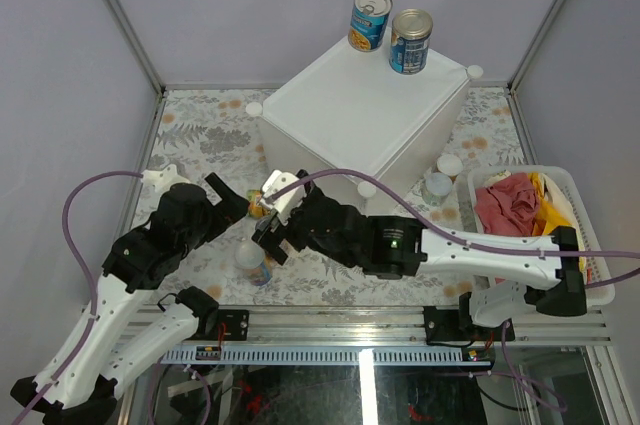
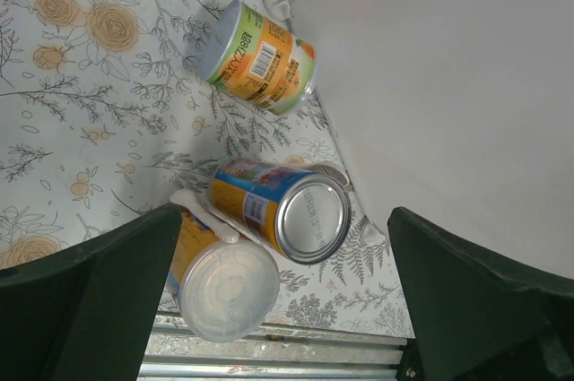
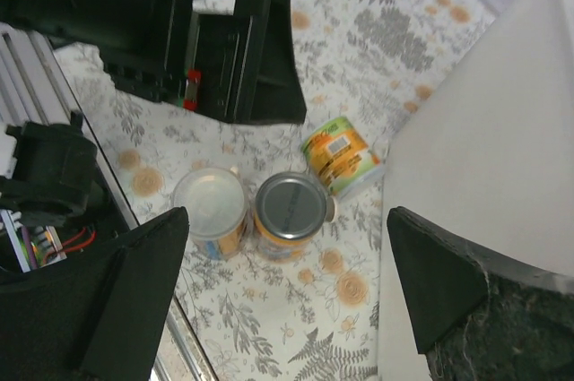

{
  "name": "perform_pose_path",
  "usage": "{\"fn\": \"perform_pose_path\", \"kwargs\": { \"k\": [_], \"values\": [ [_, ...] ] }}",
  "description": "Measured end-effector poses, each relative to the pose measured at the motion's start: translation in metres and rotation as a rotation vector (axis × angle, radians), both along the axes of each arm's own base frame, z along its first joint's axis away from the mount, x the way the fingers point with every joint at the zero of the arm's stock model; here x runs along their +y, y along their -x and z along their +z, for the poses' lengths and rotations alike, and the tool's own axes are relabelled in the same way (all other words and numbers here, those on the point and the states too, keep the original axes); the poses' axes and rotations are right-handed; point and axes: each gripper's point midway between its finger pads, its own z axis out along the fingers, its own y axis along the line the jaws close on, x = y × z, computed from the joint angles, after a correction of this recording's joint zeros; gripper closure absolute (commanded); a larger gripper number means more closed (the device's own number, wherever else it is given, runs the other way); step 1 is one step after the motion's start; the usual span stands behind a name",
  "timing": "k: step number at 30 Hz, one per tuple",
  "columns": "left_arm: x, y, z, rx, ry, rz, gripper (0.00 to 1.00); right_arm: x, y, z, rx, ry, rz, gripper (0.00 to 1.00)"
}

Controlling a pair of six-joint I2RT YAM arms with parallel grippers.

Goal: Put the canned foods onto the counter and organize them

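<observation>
The counter is a white box, and two blue-labelled cans stand on its far corner. On the floral mat by its near-left corner are three cans. A white-lidded can and a silver-topped can stand side by side. An orange-green can lies on its side against the counter. My right gripper hovers open above them, holding nothing. My left gripper is also open and empty, with the silver-topped can and white-lidded can just beyond its fingers.
Two more small cans stand to the right of the counter. Beside them is a white slatted basket of cloths. The two arms crowd close together at the near left, and the metal rail runs along the table's near edge.
</observation>
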Motion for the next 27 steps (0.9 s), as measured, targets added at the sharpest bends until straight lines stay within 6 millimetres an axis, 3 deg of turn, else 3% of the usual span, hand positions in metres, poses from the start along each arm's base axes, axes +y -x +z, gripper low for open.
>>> {"fn": "perform_pose_path", "kwargs": {
  "k": [5,10,18,27],
  "values": [
    [0.002,0.002,0.001,0.011,0.003,0.012,0.0,0.013,0.0,-0.047,0.05,0.083,-0.012,0.01],
    [0.001,0.002,0.002,0.018,0.004,0.017,0.0,0.02,-0.007,-0.079,0.099,0.129,-0.029,0.01],
    [0.003,0.005,-0.002,0.038,-0.002,0.02,0.0,0.023,-0.028,-0.105,0.159,0.146,-0.06,0.01],
    [0.004,0.01,-0.004,0.056,0.006,0.026,0.0,0.028,-0.039,-0.128,0.214,0.155,-0.056,0.01]
  ]
}}
